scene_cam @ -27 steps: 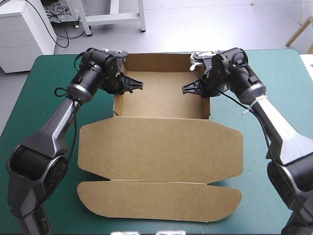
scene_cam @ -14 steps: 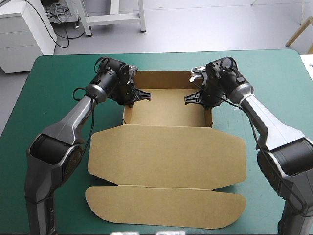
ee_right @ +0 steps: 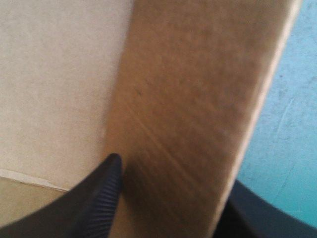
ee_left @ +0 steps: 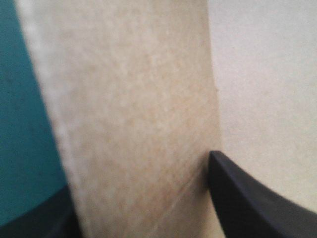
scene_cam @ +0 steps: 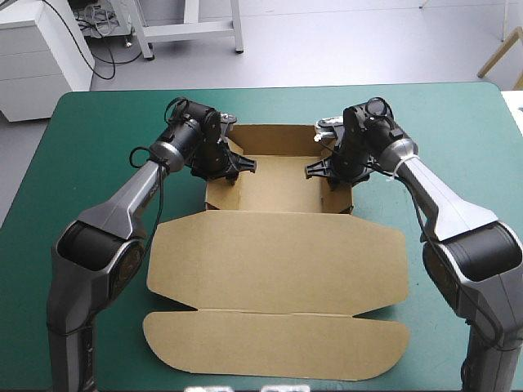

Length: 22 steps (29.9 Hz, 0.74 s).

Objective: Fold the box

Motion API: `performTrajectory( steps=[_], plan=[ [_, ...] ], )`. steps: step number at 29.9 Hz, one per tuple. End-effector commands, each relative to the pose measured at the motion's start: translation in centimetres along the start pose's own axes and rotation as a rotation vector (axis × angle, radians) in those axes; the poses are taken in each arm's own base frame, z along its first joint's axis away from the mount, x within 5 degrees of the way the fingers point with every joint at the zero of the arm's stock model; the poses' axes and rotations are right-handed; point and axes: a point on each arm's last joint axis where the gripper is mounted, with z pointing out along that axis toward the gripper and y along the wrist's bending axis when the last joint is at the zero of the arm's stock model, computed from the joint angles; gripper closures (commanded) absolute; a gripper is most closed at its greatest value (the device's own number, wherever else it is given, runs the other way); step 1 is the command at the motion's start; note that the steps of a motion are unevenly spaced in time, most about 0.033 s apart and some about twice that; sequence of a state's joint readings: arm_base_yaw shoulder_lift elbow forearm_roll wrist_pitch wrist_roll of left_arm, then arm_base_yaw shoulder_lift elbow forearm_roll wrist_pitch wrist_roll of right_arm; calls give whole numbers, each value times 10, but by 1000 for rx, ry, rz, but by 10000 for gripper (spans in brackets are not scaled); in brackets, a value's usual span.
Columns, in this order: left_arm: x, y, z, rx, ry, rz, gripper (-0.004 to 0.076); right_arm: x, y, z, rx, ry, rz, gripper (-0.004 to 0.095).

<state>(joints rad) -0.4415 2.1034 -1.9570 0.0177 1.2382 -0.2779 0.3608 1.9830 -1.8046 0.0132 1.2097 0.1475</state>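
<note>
Box [scene_cam: 278, 261] held at both side walls: left gripper [scene_cam: 229, 170] and right gripper [scene_cam: 327, 173] each pinched on one. Press level, seat creases evenly, avoid dragging.

Left arm [scene_cam: 122, 200]: we see tapered grey metallic shells at the left of the frame.
Right arm [scene_cam: 445, 196]: we find matching grey shells at the right.
Joints: we note rounded black housings at elbows and wrists.
Left gripper [scene_cam: 229, 169]: black fins, smooth where we see them.
Right gripper [scene_cam: 329, 172]: on one black finger [ee_right: 91, 203] we make out fine ribbing.
</note>
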Motion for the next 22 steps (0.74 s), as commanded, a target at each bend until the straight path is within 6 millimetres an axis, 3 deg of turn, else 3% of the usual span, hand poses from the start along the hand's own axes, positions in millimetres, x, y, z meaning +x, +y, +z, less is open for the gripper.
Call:
performTrajectory(
  steps=[1, 2, 4, 9, 12, 17, 22],
  plan=[
    [4, -2, -38, 18, -35, 4, 159, -1, 1, -31, -17, -84, -18, 113],
    [4, -2, -38, 18, -35, 1, 160, -2, 1, -31, -17, -86, -20, 33],
    [4, -2, -38, 18, -35, 1, 161, -2, 0, -31, -10, -87, -19, -32],
    [2, -1, -42, 21, -47, -1, 162, -4, -1, -35, -2, -104, -4, -11],
    [-5, 1, -55, 33, -100, -11, 162, -10, -2, -49, -35, -149, 22, -10],
    [-15, 9, -102, 58, -244, -28, 162, -13, -5, -101, -85, -294, 33, -10],
    [-8, 28, -155, 49, -377, -30, 162, 6, -12, -157, -67, -423, 16, -10]
  ],
)
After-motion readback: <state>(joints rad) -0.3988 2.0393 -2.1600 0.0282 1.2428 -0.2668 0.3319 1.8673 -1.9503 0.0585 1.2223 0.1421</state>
